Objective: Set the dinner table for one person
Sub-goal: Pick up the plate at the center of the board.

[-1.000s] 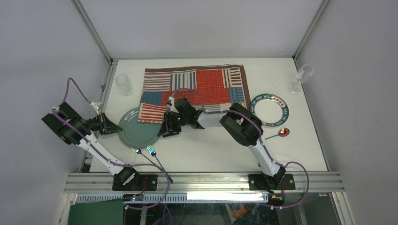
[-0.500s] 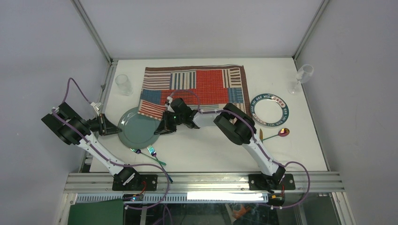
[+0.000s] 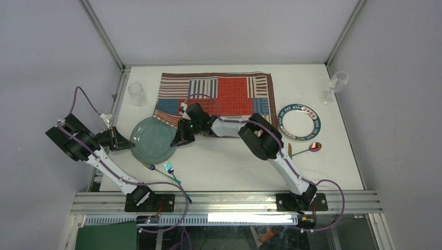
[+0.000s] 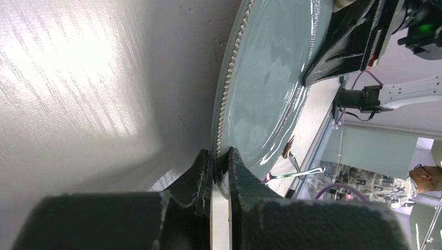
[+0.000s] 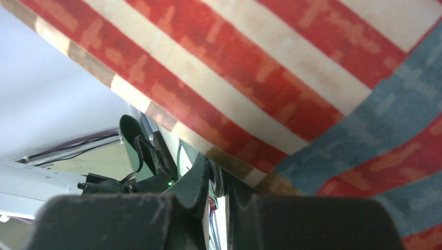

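Note:
The white dinner table [image 3: 234,164] carries a striped red-blue-white placemat [image 3: 229,94] at the back. A grey-green plate [image 3: 154,139] lies left of centre. My left gripper [image 3: 121,140] is shut on the plate's left rim [image 4: 221,156]; the plate [image 4: 266,78] takes up the upper middle of the left wrist view. My right gripper [image 3: 183,136] sits at the plate's right rim, under the placemat's near-left corner. In the right wrist view it [image 5: 218,174] is shut on the placemat's brown edge [image 5: 229,161], with the cloth [image 5: 292,78] draped above it.
A clear glass [image 3: 138,94] stands at the back left, a stemmed glass [image 3: 338,83] at the back right. A small plate with a patterned rim [image 3: 299,122] lies right of the placemat, a spoon [image 3: 311,148] near it. Iridescent cutlery [image 3: 162,169] lies in front of the grey-green plate.
The placemat's near-left corner lay over the plate; now it is drawn back and the whole plate shows. My right gripper has moved left and back. The left arm has barely moved.

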Robot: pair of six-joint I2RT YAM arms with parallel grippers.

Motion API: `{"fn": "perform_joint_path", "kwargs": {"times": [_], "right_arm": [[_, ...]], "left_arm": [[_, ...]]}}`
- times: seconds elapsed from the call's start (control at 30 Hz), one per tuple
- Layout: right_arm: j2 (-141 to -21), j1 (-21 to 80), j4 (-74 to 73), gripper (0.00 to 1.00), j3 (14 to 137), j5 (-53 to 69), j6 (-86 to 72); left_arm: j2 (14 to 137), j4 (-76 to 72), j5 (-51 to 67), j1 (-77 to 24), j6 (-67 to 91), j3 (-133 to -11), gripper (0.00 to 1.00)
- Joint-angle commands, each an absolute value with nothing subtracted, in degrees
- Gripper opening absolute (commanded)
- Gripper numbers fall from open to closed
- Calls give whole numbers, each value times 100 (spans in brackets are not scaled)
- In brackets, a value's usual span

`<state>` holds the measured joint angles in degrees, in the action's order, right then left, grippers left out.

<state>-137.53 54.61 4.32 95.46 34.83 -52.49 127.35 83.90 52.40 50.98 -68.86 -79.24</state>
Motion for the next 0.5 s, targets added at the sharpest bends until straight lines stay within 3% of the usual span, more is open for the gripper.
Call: {"fn": "perform_joint_path", "kwargs": {"times": [0.0, 0.47], "right_arm": [[-13999, 6165, -38, 0, 10189, 2377, -3528], [-13910, 6414, -555, 0, 10489, 1733, -2597]], "left_arm": [[12881, 8336, 5312, 6565, -7721, -7734, 0], [12275, 8339, 5322, 6557, -8059, -7386, 0]]}}
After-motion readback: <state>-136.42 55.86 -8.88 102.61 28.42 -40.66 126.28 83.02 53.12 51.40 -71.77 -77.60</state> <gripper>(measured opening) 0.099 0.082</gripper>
